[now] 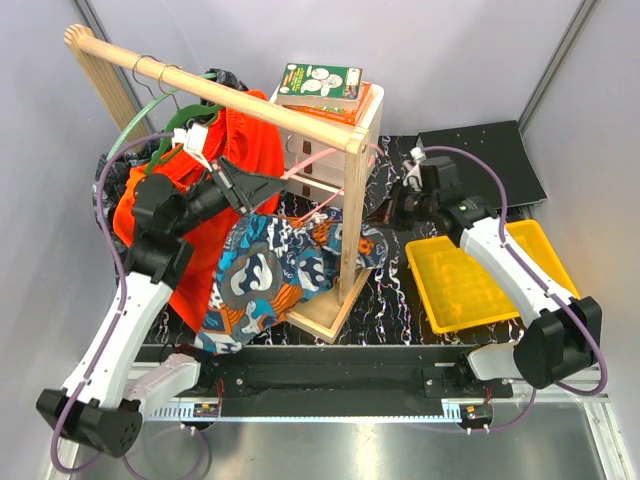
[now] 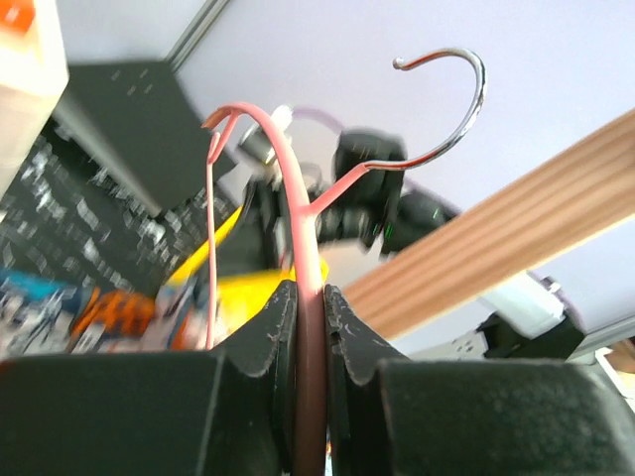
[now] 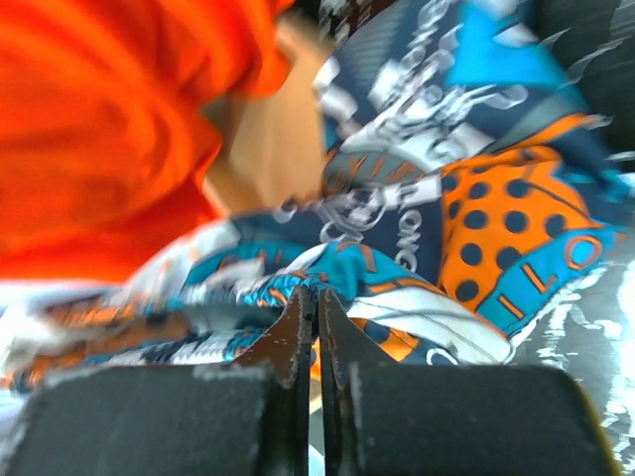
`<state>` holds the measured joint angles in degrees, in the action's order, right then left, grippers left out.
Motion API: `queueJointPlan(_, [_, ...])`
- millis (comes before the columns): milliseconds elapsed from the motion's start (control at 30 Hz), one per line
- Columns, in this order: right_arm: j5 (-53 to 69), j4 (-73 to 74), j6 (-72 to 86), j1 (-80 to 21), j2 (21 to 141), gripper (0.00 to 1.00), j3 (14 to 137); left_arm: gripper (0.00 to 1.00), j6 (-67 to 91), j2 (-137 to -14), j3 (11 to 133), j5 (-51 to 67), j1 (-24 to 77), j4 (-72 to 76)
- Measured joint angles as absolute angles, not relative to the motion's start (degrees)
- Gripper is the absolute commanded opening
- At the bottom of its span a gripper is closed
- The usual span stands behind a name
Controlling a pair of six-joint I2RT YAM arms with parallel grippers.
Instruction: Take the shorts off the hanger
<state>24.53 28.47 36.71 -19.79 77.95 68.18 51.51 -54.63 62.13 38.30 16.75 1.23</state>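
The blue, orange and white patterned shorts hang low in front of the wooden rack, draping onto its base. My left gripper is shut on a pink hanger. In the left wrist view the pink hanger runs straight up between the black fingers, and its metal hook is free in the air, off the wooden rod. My right gripper is shut on a fold of the patterned shorts. Plain orange shorts hang from the rod behind my left arm.
The wooden rod runs from the back left to a post on a wooden base. Behind it stands a white drawer unit with books on top. A yellow tray and a black pad lie at the right.
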Motion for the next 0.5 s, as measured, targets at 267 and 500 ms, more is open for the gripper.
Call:
queueJointPlan(267, [25.85,27.16,37.67,-23.81,77.95,0.00,68.86,0.00,50.87,-63.22,65.19,39.07,20.71,10.20])
queueJointPlan(500, [27.51,25.58,38.81,-23.79,76.23,0.00,70.81,0.00,40.16,-67.18,67.53,39.13,23.24,11.09])
